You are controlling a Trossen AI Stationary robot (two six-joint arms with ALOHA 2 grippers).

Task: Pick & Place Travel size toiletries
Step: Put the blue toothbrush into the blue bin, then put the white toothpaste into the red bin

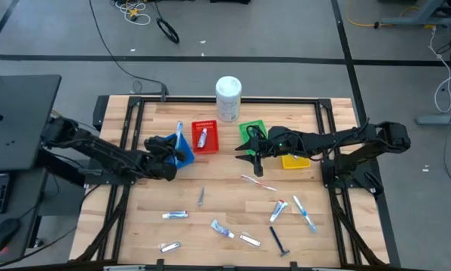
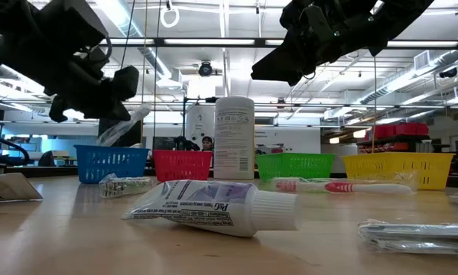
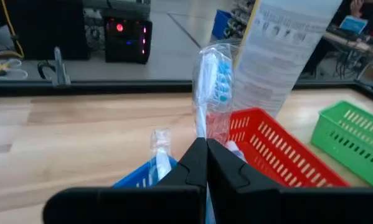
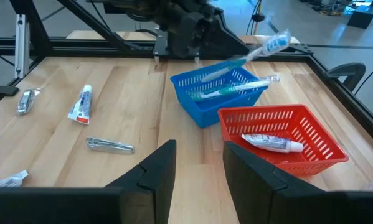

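Left gripper [image 3: 206, 163] clamped on wrapped toothbrush [image 3: 212, 87] above blue basket [image 1: 181, 153], nine o'clock of red basket [image 1: 205, 138]; could've slipped, missed basket. Right gripper [image 4: 198, 163] parted, empty.

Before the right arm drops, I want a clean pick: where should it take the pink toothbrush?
Grip the pink toothbrush mid-handle, from straight above, with the right pincer across its length. It lies flat on the table, apart from other items.

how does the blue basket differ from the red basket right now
The blue basket holds wrapped toothbrushes; the red basket holds one toothpaste tube. The left gripper, fingers shut on a blue-white toothbrush, is over the blue basket; nothing is over the red one. Both are small slotted plastic baskets, side by side.
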